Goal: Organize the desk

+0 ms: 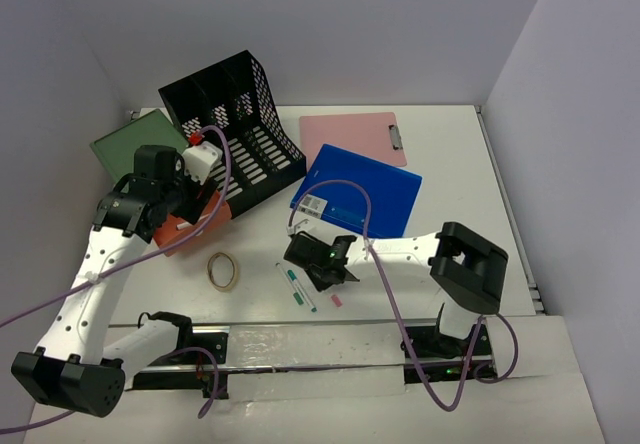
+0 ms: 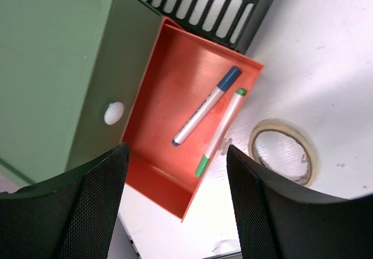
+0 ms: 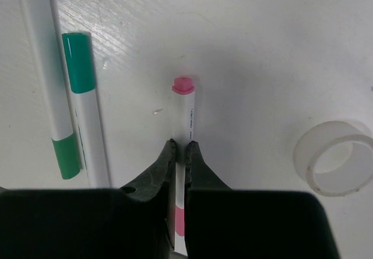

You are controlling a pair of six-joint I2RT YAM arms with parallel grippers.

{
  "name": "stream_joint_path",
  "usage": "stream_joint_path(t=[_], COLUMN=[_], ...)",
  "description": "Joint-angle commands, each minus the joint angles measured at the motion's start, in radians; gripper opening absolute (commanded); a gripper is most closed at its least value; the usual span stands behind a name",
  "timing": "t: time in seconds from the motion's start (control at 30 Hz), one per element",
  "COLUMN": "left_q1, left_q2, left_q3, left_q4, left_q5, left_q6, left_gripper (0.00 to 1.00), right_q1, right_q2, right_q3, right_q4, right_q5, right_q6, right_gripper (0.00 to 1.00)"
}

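The white desk (image 1: 440,144) lies under both arms and carries everything in view. The right gripper (image 3: 180,154) is down at the desk surface near its front middle. Its fingers are pinched tight on the barrel of a pink pen (image 3: 187,110), whose cap points toward the wrist. I cannot tell whether the pen is off the desk. Two green pens (image 3: 81,113) lie side by side on the desk just beside that grip, apart from the fingers.

The left gripper (image 2: 176,160) hangs above the left part of the desk with its fingers spread wide and nothing between them. Under it sits an orange tray (image 2: 175,84) holding a blue pen (image 2: 204,110) and a green-capped pen (image 2: 224,125), the second one lying along the tray's edge. A tape ring (image 2: 280,126) lies flat on the desk beside the tray. A green box (image 2: 46,66) and a black rack (image 2: 198,2) stand against the tray's other sides. Further back lie a blue folder (image 1: 360,189) and a pink clipboard (image 1: 350,134).
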Motion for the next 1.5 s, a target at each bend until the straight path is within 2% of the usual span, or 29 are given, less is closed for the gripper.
stream_joint_path(t=[0.0,0.13,0.33,0.53,0.67,0.7,0.73,0.9,1.0,1.23,1.33,1.47], left_q1=[0.005,0.005,0.005,0.005,0.005,0.005,0.005,0.005,0.005,0.005,0.005,0.005], left_q2=[0.009,0.020,0.026,-0.003,-0.047,-0.065,-0.071,-0.054,-0.038,-0.019,-0.004,0.008], left_q3=[0.049,0.105,0.189,0.193,0.141,0.092,0.081,0.036,0.041,0.032,0.037,0.058], left_q4=[-0.004,-0.035,-0.071,-0.001,0.097,0.164,0.216,0.335,0.342,0.352,0.361,0.364], left_q5=[0.107,0.249,0.515,0.890,0.998,1.021,1.047,1.166,1.162,1.037,0.972,0.926], left_q6=[-0.037,-0.056,-0.067,-0.164,-0.245,-0.329,-0.354,-0.535,-0.539,-0.534,-0.549,-0.557], left_gripper=[0.74,0.74,0.74,0.79,0.81,0.82,0.82,0.82,0.82,0.78,0.65,0.52], right_q1=[-0.006,-0.034,-0.126,-0.131,-0.130,-0.123,-0.118,-0.102,-0.090,-0.074,-0.070,-0.060], right_q2=[-0.205,-0.370,-0.464,-0.415,-0.372,-0.347,-0.342,-0.311,-0.298,-0.292,-0.283,-0.265], right_q3=[-0.006,-0.005,0.085,0.242,0.300,0.317,0.323,0.336,0.357,0.358,0.362,0.367], right_q4=[0.040,0.147,0.284,0.413,0.452,0.469,0.504,0.578,0.576,0.607,0.622,0.631], right_q5=[0.084,0.102,0.067,0.117,0.078,0.049,0.040,-0.009,-0.007,-0.027,-0.050,-0.075], right_q6=[-0.042,-0.065,-0.020,0.040,0.068,0.080,0.088,0.103,0.098,0.106,0.119,0.134], right_gripper=[0.00,0.00,0.00,0.00,0.00,0.00,0.00,0.00,0.00,0.00,0.00,0.00])
